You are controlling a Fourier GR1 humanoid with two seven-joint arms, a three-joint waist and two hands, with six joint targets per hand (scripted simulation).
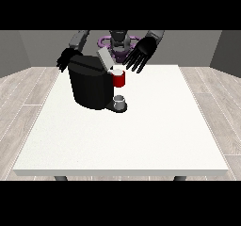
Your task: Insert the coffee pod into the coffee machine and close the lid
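Observation:
A black coffee machine stands on the white table left of centre. Its grey lid is tilted up and open. At the machine's front is a red head with a white round top, which may be the pod; I cannot tell for sure. A small grey cup sits on the machine's base below it. The hand at the view's right hovers just above and right of the red head, fingers spread and straight. The hand at the view's left is behind the machine's left side, partly hidden.
The robot's torso is behind the table's far edge. The machine sits in the far left part of the table. Wooden floor surrounds the table.

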